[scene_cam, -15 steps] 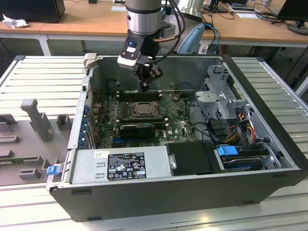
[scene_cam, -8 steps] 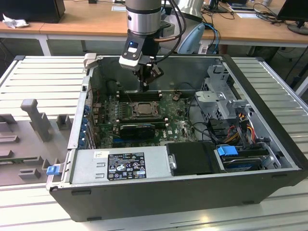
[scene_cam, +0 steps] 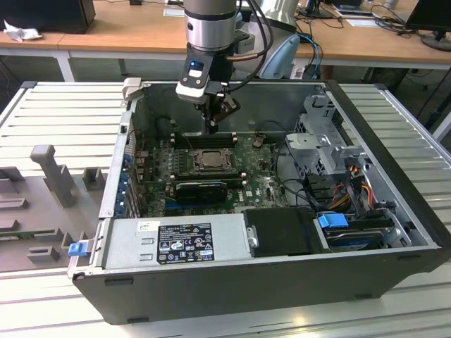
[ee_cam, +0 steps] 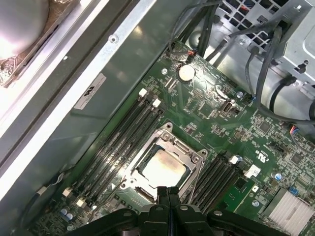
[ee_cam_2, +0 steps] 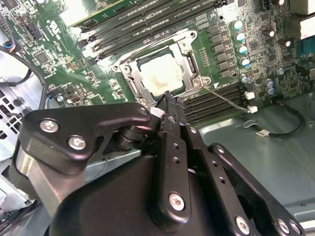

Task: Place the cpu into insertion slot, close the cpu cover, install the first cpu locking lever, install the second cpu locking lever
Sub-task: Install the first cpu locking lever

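Observation:
The cpu [ee_cam: 162,168] [ee_cam_2: 160,73] lies flat in the insertion slot [scene_cam: 206,160], its pale metal top showing through the window of the cpu cover [ee_cam: 173,143] [ee_cam_2: 189,61], which lies down over it. A thin wire lever [ee_cam_2: 229,98] sticks out from one corner of the socket, across the memory slots. My gripper [scene_cam: 212,128] [ee_cam: 167,189] [ee_cam_2: 171,98] hangs just above the socket's edge, fingers pressed together and holding nothing. It stands a little behind the socket in the exterior view.
Long black memory slots [ee_cam: 120,137] [ee_cam_2: 147,24] flank the socket on both sides. Case walls [scene_cam: 120,162] enclose the board. A power supply [scene_cam: 176,239] fills the front, and a drive cage [scene_cam: 320,134] with cables [scene_cam: 352,190] is on the exterior view's right.

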You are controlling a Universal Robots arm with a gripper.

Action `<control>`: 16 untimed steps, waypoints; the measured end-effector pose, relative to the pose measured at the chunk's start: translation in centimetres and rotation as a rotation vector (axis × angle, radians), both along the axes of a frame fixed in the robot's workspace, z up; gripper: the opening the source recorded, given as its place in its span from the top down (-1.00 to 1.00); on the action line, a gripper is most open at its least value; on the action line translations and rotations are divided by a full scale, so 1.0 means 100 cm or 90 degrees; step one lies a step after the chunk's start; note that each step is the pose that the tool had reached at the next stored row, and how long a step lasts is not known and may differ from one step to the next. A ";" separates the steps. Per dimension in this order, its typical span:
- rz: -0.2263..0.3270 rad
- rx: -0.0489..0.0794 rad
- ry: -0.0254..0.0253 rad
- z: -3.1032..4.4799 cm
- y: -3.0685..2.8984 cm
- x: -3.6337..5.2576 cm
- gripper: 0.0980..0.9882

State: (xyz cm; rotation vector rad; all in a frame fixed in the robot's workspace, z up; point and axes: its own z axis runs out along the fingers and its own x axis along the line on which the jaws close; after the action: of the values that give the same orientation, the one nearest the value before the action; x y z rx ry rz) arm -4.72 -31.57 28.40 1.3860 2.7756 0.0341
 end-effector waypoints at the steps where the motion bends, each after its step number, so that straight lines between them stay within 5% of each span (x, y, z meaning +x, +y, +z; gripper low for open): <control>1: 0.003 0.000 0.0000 0.0000 0.0000 0.0000 0.98; 16: 0.060 0.000 0.0000 0.0000 0.0000 0.0000 0.98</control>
State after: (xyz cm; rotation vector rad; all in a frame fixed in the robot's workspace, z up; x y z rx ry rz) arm -4.73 -31.57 28.40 1.2536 2.8390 0.0368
